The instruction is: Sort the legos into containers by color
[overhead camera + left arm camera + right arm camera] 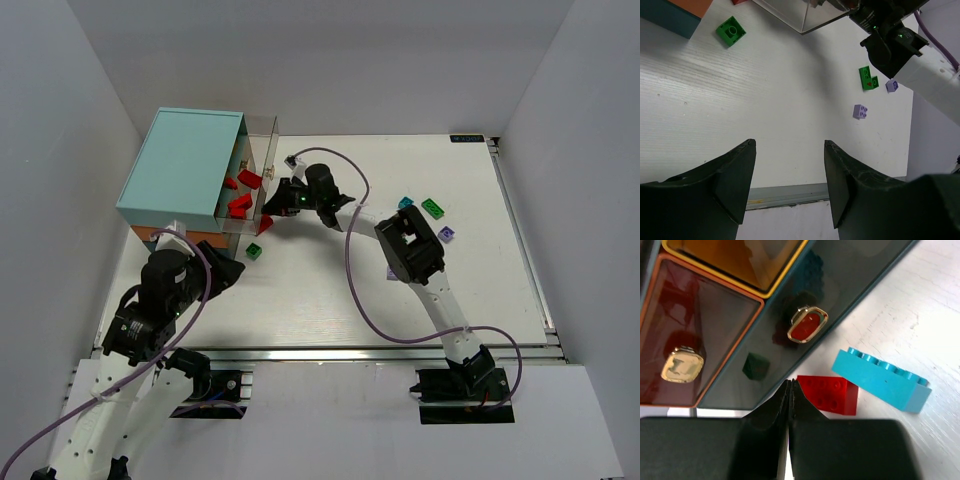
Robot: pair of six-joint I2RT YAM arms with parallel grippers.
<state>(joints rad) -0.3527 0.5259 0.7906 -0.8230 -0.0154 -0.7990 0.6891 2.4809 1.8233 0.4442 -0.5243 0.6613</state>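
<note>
Right jaws pressed shut, empty, tips just short of a red lego [827,394] lying just beside a cyan lego [882,380] on the surface [925,310], against the cabinet [852,292]. Left jaws wide, empty. Open clear drawer [262,135] holds red legos [240,205].

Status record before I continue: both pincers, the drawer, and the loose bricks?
left pincer: open, empty, above the table
right pincer: shut, empty, beside the pulled-out drawer
drawer contents: red bricks
cabinet: teal top, far left
loose: green brick by the cabinet; second green brick, cyan brick, purple brick further right
</note>
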